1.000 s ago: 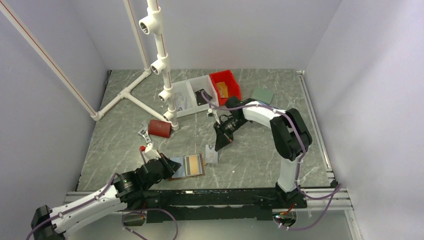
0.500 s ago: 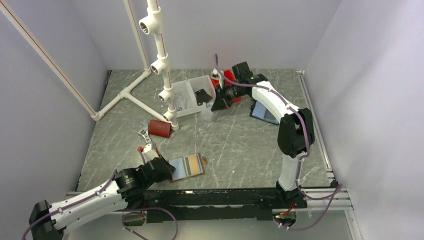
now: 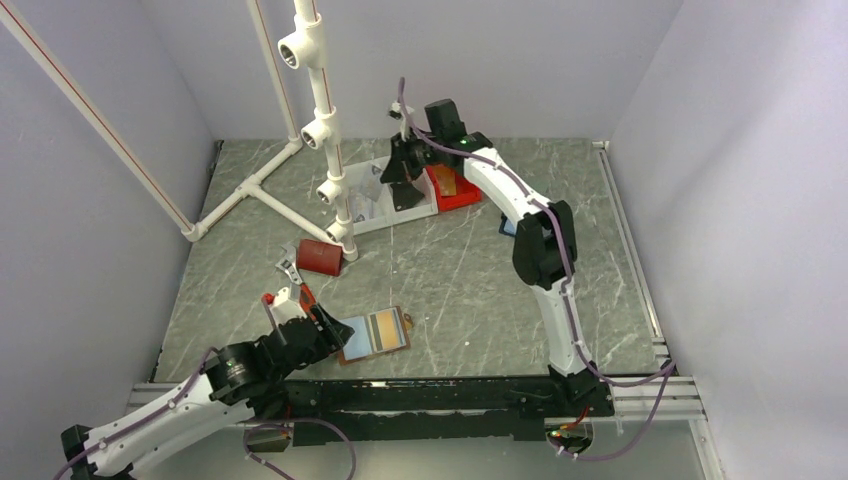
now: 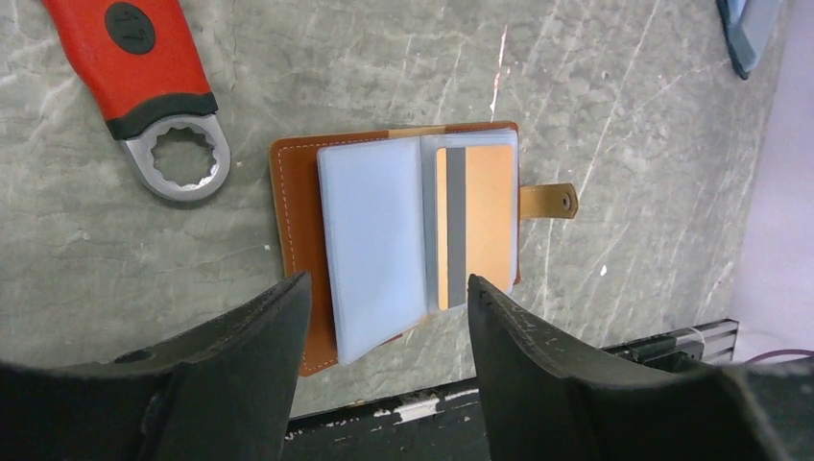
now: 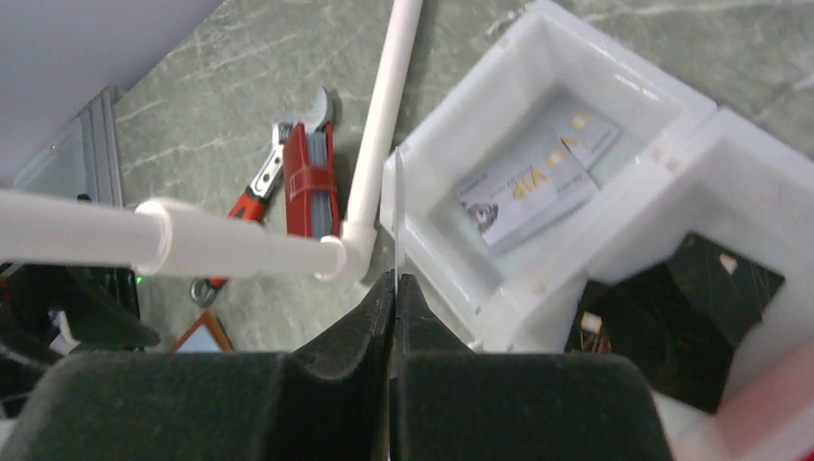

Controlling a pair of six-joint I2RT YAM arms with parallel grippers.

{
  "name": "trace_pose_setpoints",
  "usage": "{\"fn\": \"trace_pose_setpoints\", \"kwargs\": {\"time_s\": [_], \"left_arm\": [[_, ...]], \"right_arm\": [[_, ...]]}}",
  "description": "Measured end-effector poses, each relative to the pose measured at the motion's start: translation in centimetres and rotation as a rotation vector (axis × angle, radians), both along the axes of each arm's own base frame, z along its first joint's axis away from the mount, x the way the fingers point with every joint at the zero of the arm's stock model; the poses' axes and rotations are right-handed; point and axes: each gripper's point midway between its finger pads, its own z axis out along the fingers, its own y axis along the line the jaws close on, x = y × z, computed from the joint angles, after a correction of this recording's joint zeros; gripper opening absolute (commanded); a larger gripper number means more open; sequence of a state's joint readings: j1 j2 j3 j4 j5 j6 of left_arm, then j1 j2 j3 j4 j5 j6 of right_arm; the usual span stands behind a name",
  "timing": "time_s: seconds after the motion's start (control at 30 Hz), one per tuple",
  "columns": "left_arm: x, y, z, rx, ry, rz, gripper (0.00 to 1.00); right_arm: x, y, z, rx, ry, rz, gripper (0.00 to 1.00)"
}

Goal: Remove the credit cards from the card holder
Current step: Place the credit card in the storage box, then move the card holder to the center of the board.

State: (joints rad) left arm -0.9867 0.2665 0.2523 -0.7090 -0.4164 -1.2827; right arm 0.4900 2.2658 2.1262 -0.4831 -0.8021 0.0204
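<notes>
Several things crowd my two work spots. A red-handled wrench (image 4: 158, 86) lies on the table (image 3: 470, 290) just beside the card holder (image 4: 298, 221), its ring end close to the holder's brown edge. A dark red wallet (image 3: 320, 257) sits farther back, at the foot of the white pipe (image 5: 379, 144). In my right wrist view that pipe runs close along one side of the white bin tray (image 5: 629, 72).

My right claw (image 5: 394, 283) is clamped on a thin card (image 5: 395, 206). It holds the card upright and edge-on over the tray's wall, next to the pipe. A pale grey card (image 5: 538, 182) marked VIP lies flat in the compartment below, and a black card (image 5: 691, 307) rests in the neighbouring one.

My left claw (image 4: 387, 283) is spread wide over the near edge of the holder, one finger to each side. I cannot tell whether it touches the leather. The holder lies open and flat, showing a light blue panel and a tan one with a grey stripe, its strap pointing away.

The holder sits near the table's front edge, with the black rail (image 4: 432, 403) just beyond it. Bare marble opens out past the strap.
</notes>
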Motion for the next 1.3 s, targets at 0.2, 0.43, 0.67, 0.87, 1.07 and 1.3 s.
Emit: {"fn": "trace_pose_setpoints", "kwargs": {"time_s": [0.2,0.43,0.67,0.87,1.07,1.3], "left_arm": [[-0.2,0.3,0.9,-0.012,-0.027,-0.014,0.68],[-0.3,0.6,1.5,0.006,-0.037,-0.03,0.68],[-0.5,0.6,1.5,0.018,-0.038,-0.046,0.68],[-0.5,0.5,2.0,0.013,-0.048,-0.059,0.72],[-0.5,0.1,2.2,0.015,-0.052,-0.079,0.76],[-0.6,-0.6,2.7,-0.008,-0.064,-0.116,0.76]], "right_arm": [[0.1,3.9,-1.7,-0.024,-0.031,0.012,0.0],[0.0,6.2,-4.9,-0.101,-0.069,-0.007,0.19],[3.3,4.7,-7.5,-0.239,-0.187,-0.121,0.28],[5.4,2.8,-6.8,-0.317,-0.288,-0.193,0.34],[3.6,1.7,-2.6,-0.29,-0.32,-0.166,0.41],[-2.4,-0.6,3.3,-0.201,-0.314,-0.083,0.41]]}}
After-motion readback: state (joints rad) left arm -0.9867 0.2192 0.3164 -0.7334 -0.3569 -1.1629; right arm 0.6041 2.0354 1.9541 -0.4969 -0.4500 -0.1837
